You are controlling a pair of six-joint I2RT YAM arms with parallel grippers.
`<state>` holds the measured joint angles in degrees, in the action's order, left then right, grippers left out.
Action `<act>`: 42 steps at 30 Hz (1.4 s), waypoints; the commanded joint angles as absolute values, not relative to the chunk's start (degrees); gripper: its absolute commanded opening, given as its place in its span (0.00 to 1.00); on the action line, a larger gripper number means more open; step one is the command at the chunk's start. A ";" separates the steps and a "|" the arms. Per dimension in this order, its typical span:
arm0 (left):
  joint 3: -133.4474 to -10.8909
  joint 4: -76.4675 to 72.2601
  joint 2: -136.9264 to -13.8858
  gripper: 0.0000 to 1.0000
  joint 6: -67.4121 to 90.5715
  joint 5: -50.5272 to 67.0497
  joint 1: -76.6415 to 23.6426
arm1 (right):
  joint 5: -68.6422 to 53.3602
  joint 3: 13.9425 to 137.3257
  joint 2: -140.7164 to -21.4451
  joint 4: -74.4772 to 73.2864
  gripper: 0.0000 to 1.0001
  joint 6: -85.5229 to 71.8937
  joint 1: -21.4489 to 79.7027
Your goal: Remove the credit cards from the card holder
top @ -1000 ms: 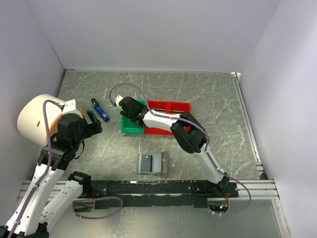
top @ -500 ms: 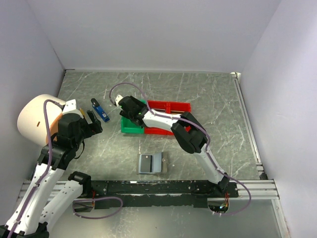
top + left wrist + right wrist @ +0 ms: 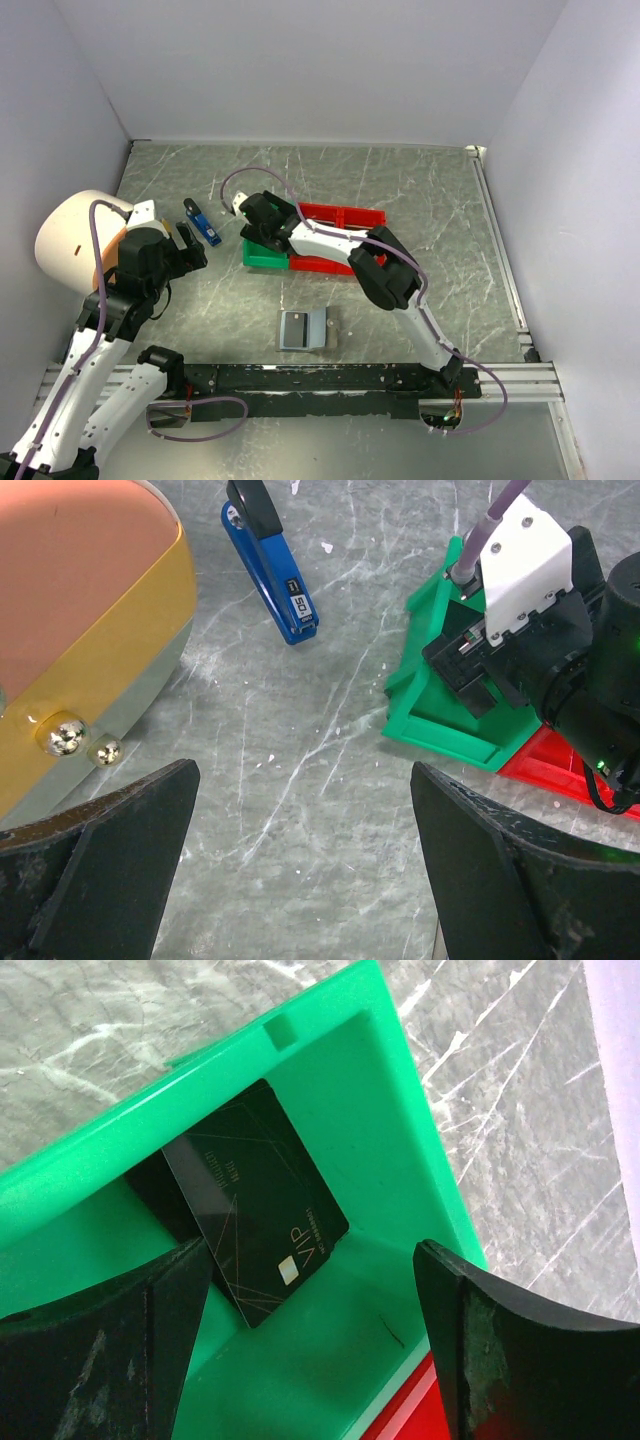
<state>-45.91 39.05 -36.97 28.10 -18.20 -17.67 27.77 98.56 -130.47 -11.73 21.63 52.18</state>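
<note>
The grey card holder (image 3: 303, 330) lies open and flat on the table near the front, apart from both arms. My right gripper (image 3: 262, 226) hangs over the green tray (image 3: 262, 257), open and empty (image 3: 315, 1305). A black VIP credit card (image 3: 258, 1222) lies loose inside the green tray (image 3: 400, 1140), under my right gripper. A second dark card edge shows under it. My left gripper (image 3: 190, 250) is open and empty over bare table (image 3: 300, 810), left of the green tray (image 3: 440, 720).
A red tray (image 3: 340, 217) adjoins the green one on its right. A blue-and-black gadget (image 3: 202, 224) lies at the back left (image 3: 270, 570). A round cream and orange object (image 3: 75, 235) stands at the far left (image 3: 80, 630).
My right gripper has opened wider over the green tray. The left arm and card holder have not moved.
</note>
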 commanded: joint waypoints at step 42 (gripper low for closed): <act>-45.04 38.51 -38.01 0.97 35.01 -4.09 -17.38 | -0.89 35.37 -68.78 9.31 0.58 -46.58 57.52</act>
<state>-45.91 39.05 -38.20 29.54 -14.11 -17.67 0.21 36.45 -72.38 6.59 -40.51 55.90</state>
